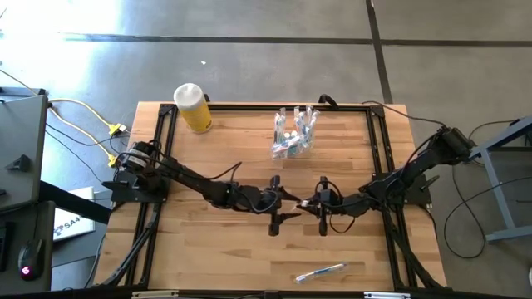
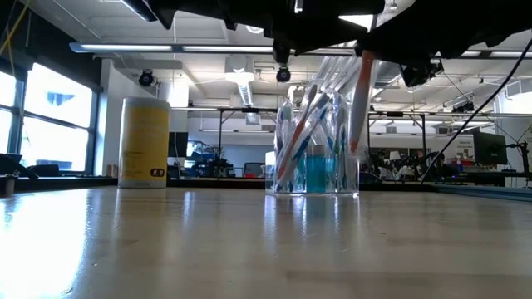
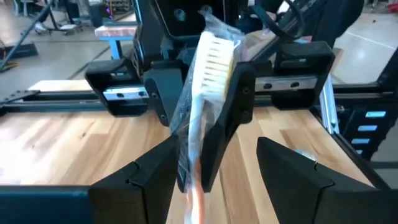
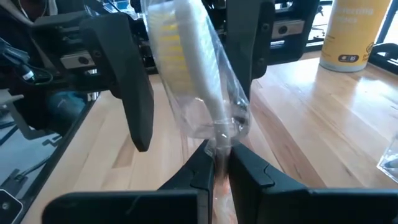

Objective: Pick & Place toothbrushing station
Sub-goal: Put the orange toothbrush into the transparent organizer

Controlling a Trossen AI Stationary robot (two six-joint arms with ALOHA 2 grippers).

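Note:
The toothbrushing station's clear cup [image 1: 295, 133] [image 2: 316, 158] stands on the table at the far middle. It holds several slim toothbrushes and small teal tubes. At the table's middle, my right gripper [image 1: 306, 202] [image 4: 219, 155] is shut on one wrapped toothbrush [image 3: 202, 93] with white bristles and an orange handle. My left gripper [image 1: 291, 202] [image 3: 214, 146] faces it, open. Its fingers stand on either side of the brush; I cannot tell if one touches the wrapper. Another wrapped toothbrush [image 1: 320, 272] lies flat near the table's front edge. My right gripper pinches the toothbrush between its two fingers just below the head, at the top of the handle [image 4: 221, 140], through the clear wrapper. The fingers come in about level from the table's right and lie across the brush. The brush stands upright and clear of the table, with the head up and the handle [image 2: 357, 116] hanging below.
A yellow cylinder container with a white top [image 1: 193, 108] [image 2: 144, 141] stands at the table's far left corner. A black frame rail [image 1: 266, 106] runs around the tabletop. Bare wood lies between the grippers and the cup.

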